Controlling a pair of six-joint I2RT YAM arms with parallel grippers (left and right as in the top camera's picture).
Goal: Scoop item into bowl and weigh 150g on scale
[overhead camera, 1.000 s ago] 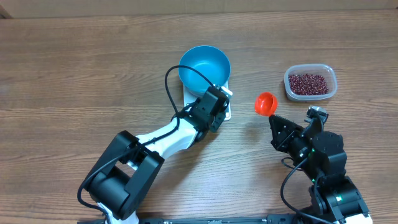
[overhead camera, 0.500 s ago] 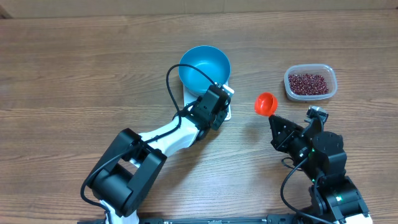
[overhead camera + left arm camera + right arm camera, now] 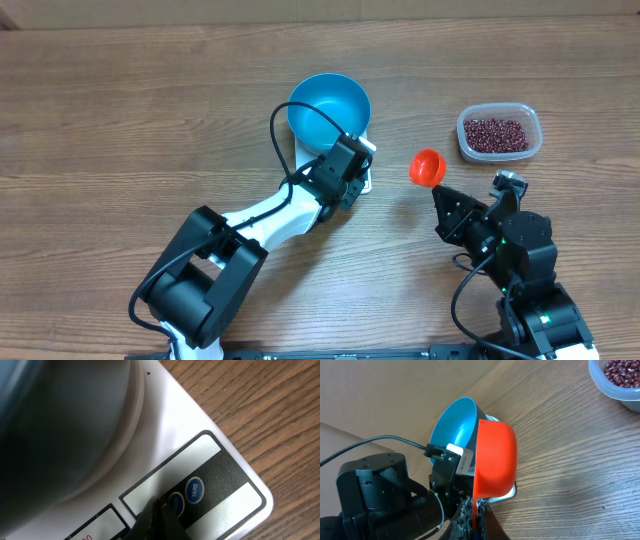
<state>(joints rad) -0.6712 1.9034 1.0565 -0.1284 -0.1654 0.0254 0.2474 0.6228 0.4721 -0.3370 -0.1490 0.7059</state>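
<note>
Clenched together, the left fingers (image 3: 158,519) press their tip on the round blue key (image 3: 176,503) just beside the TARE key (image 3: 194,489) on the front panel of the scale (image 3: 220,467). The right fingers (image 3: 468,519) are clamped on the handle of an orange scoop (image 3: 427,167), held above the table (image 3: 120,120) between the scale and the tub (image 3: 539,132).

The blue bowl (image 3: 329,108) sits on the scale, its rim overhanging the platform, and no beans show inside it. The scoop also looks empty. All the beans (image 3: 494,133) lie in the clear tub to the right. By this evidence the job is in its opening stage. The bowl is placed and the scale is apparently being switched on or zeroed, while every scoop and the weighing itself are yet to come.

The left fingers work close to the scale's front right corner, with bare wood just past the edge. Open table separates the scoop from the tub, and the tub stands well apart from the bowl. The left arm lies across the scale's front and its cable (image 3: 275,130) arcs over the bowl's front left part, so the bowl's right side looks the clearest way in.
</note>
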